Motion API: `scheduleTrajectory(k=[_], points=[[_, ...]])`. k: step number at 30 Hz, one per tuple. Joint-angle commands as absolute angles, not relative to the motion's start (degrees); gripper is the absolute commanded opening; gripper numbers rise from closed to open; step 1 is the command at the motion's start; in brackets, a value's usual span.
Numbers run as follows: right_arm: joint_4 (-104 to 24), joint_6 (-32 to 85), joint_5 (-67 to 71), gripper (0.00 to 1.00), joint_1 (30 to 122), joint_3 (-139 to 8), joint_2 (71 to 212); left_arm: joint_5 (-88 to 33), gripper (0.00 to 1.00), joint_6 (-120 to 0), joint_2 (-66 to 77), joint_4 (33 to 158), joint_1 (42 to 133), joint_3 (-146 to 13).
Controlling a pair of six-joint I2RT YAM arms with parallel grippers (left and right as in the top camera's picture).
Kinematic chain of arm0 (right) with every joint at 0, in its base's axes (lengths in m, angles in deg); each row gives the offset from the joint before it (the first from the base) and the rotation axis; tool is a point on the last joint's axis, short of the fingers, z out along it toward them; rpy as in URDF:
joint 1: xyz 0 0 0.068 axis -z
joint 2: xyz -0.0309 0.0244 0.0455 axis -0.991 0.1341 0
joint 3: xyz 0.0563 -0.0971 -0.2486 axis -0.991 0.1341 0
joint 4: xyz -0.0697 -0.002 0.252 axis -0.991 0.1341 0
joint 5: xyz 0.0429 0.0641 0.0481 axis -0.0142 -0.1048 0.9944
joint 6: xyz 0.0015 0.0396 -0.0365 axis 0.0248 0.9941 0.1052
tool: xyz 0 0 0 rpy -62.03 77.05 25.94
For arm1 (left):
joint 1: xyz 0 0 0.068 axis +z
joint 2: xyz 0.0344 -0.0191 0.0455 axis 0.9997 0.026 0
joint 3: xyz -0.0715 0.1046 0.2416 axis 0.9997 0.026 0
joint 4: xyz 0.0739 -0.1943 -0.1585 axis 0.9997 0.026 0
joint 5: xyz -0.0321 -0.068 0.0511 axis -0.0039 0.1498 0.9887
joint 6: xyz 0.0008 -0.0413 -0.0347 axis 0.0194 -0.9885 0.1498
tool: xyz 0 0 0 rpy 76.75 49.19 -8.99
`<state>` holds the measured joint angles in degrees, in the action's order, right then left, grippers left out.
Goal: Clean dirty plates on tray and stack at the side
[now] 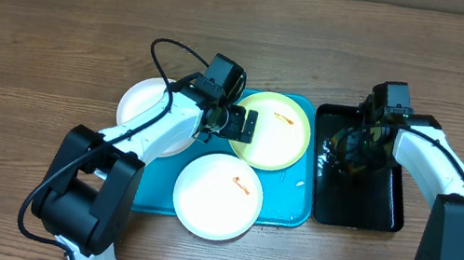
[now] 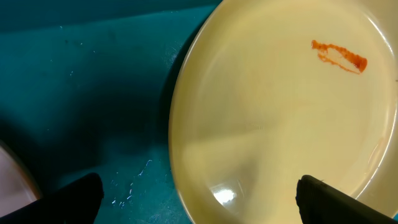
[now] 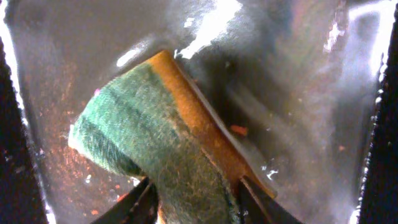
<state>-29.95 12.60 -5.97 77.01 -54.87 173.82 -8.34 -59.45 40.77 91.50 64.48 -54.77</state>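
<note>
The turquoise tray point(image 1: 290, 206) holds a yellow-green plate point(image 1: 276, 136) with an orange-red smear point(image 2: 339, 56). A white smeared plate point(image 1: 218, 197) overhangs the tray's front edge. A second white plate point(image 1: 137, 105) lies at the tray's left edge, partly under my left arm. My left gripper point(image 1: 238, 123) is open, its fingers point(image 2: 199, 199) straddling the left rim of the yellow-green plate point(image 2: 280, 112) without holding it. My right gripper point(image 1: 356, 153) is over the black tray, shut on a green and orange sponge point(image 3: 161, 143).
The narrow black tray point(image 1: 370, 205) stands right of the turquoise tray; its wet, shiny floor point(image 3: 298, 93) carries small orange specks. Bare wooden table point(image 1: 39, 41) surrounds both trays.
</note>
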Motion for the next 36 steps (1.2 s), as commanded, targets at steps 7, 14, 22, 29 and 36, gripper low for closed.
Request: scheduleTrajectory(k=[7, 14, 22, 29, 36], points=[[-28.18, 23.99, -3.15, 0.63, 77.19, -54.63, 173.67, -8.02, 1.0, -59.28, 41.8, 91.47, 64.08, -55.62], [-33.67, 19.05, -3.17, 0.71, 77.17, -54.65, 173.67, -8.02, 1.0, -59.28, 41.8, 91.45, 64.08, -55.62], [-34.82, 13.89, -3.76, 0.76, 77.17, -54.65, 173.67, -8.02, 1.0, -59.28, 41.78, 91.45, 64.08, -55.62], [-32.99, 12.03, -5.73, 0.74, 77.17, -54.43, 173.67, -8.02, 1.0, -59.28, 41.8, 91.45, 64.08, -55.62], [-37.71, 12.03, -5.73, 0.55, 77.17, -50.3, 173.67, -8.02, 1.0, -59.28, 41.78, 91.45, 64.08, -55.62]])
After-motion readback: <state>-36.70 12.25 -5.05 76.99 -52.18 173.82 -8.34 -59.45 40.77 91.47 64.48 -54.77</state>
